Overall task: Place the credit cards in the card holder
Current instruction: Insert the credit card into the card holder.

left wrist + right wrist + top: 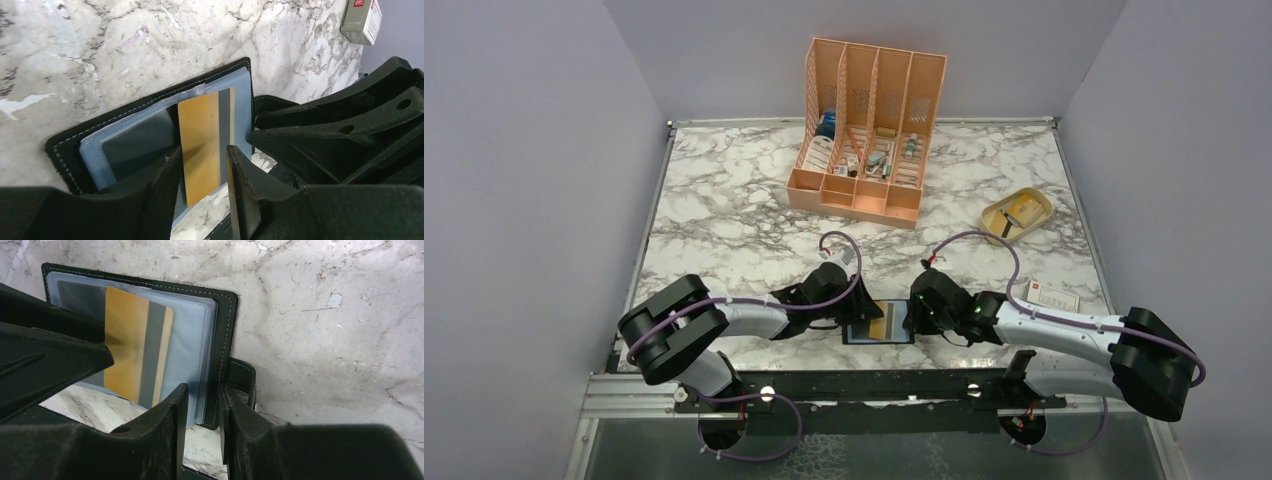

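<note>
The black card holder (894, 325) lies open near the table's front edge, its greyish pockets (125, 135) facing up. A gold card with a dark stripe (200, 145) stands partway in a pocket, and part of it sticks out of the pocket. My left gripper (202, 160) is part open at this card. A dark card (137, 145) sits in the pocket beside it. My right gripper (202, 395) is part open at the holder's right edge (220, 350). A whitish box with red marks (1052, 297) lies on the table to the right.
The tall orange slotted organizer (864, 125) stands at the back middle. A beige oval dish (1016, 213) with small items sits at the right. Both arms (754, 315) (1064, 330) meet at the front middle, close to the table edge.
</note>
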Robot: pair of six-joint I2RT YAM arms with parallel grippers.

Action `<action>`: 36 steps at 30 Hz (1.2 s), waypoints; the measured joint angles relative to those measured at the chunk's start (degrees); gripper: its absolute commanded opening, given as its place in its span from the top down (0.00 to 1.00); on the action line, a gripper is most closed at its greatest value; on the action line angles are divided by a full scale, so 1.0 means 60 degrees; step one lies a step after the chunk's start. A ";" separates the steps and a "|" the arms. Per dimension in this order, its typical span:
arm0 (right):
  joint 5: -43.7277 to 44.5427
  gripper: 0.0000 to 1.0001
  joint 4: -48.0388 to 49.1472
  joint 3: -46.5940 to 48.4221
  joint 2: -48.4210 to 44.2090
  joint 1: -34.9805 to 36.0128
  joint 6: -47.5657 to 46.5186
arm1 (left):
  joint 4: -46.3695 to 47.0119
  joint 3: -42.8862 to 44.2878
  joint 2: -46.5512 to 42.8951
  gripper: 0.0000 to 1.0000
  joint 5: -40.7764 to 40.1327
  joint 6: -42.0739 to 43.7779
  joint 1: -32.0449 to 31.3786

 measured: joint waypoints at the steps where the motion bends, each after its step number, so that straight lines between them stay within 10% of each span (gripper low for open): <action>1: -0.0007 0.72 0.0015 0.0000 0.0007 0.0000 0.0000 | 0.0011 0.0015 0.0022 0.59 0.0044 -0.0004 -0.0007; 36: -0.0219 0.79 0.0481 -0.0102 0.0124 0.0000 0.0080 | -0.0022 0.0718 0.0816 0.63 0.0415 -0.0117 -0.0521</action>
